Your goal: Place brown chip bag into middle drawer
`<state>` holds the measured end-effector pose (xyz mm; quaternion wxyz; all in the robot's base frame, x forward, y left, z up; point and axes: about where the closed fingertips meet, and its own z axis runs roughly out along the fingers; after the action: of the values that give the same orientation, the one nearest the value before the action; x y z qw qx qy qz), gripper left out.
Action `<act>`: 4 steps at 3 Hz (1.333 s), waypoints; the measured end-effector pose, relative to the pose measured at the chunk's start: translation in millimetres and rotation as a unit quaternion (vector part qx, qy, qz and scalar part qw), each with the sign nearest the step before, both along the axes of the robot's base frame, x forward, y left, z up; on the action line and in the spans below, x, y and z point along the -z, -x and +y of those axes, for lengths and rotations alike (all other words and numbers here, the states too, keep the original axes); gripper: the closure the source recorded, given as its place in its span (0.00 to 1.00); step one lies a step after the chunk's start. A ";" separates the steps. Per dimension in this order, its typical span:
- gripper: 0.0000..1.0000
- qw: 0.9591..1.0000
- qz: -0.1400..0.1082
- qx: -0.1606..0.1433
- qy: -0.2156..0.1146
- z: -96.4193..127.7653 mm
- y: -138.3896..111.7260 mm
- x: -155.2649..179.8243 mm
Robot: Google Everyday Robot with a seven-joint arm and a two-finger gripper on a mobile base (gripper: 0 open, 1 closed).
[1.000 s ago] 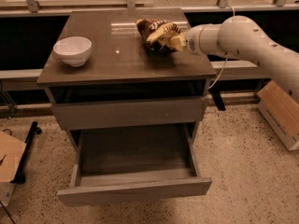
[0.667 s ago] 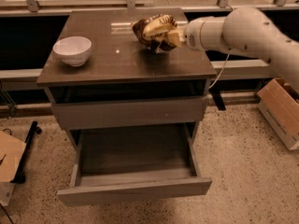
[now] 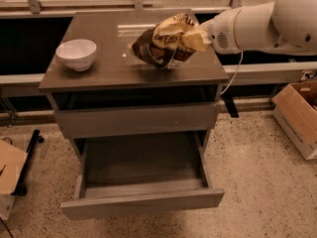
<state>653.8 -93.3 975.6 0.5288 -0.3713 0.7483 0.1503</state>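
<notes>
1. My gripper (image 3: 194, 36) is clamped on the right end of the brown chip bag (image 3: 163, 42), coming in from 3 o'clock over the cabinet top (image 3: 111, 73)
2. A second ago the bag lay farther back, toward the 12 o'clock edge of the top; now it looks larger and sits lower in view, brought toward the front edge and seemingly lifted clear of the surface, with a shadow under it
3. The bag hangs tilted, its free end drooping toward 7 o'clock, white lettering facing up
4. My arm has swung in with it and fills more of the 2 o'clock corner than before
5. The white bowl (image 3: 76, 54) has not moved, at 9 o'clock from the bag and well apart from it
6. The middle drawer (image 3: 143, 205) stays pulled open at 6 o'clock below the bag, under the closed upper drawer front (image 3: 136, 121)
</notes>
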 end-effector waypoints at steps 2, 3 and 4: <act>1.00 0.986 0.142 -0.067 -0.049 3.2 158.5 46.0; 1.00 0.981 0.170 -0.066 -0.060 -1.4 178.8 59.3; 1.00 0.981 0.170 -0.066 -0.060 -1.4 178.8 59.3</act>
<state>475.0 -94.7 916.2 0.4039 -0.3569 0.7908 0.2902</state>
